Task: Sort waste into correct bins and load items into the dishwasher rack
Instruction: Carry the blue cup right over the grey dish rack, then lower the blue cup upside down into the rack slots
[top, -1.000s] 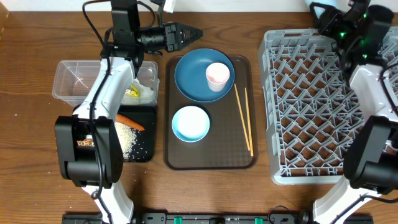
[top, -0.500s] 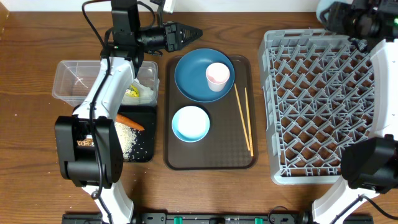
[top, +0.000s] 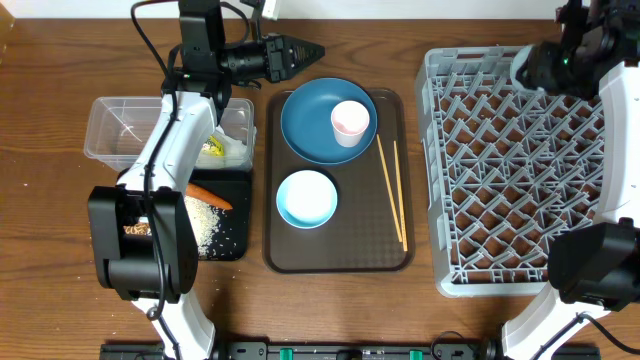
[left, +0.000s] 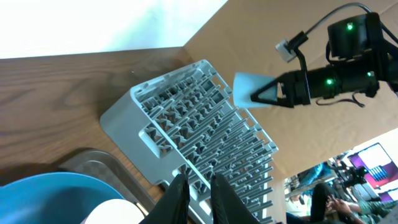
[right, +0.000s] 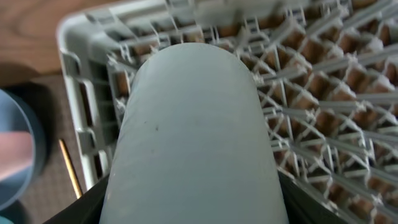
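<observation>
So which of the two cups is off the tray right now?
The light blue cup, gripped by the right gripper above the rack; the pinkish-white cup sits on the blue plate on the tray.

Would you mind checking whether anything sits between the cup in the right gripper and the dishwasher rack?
Nothing visible does: the right gripper holds the light blue cup over the dishwasher rack's bare lattice.

A wooden table (top: 40, 250) carries a brown serving tray (top: 360, 250) at its centre. Left of the tray sit a clear plastic tub (top: 110, 125) and, toward the table's front edge, a black tray (top: 243, 235). Right of it stands a grey dishwasher rack (top: 520, 170).
</observation>
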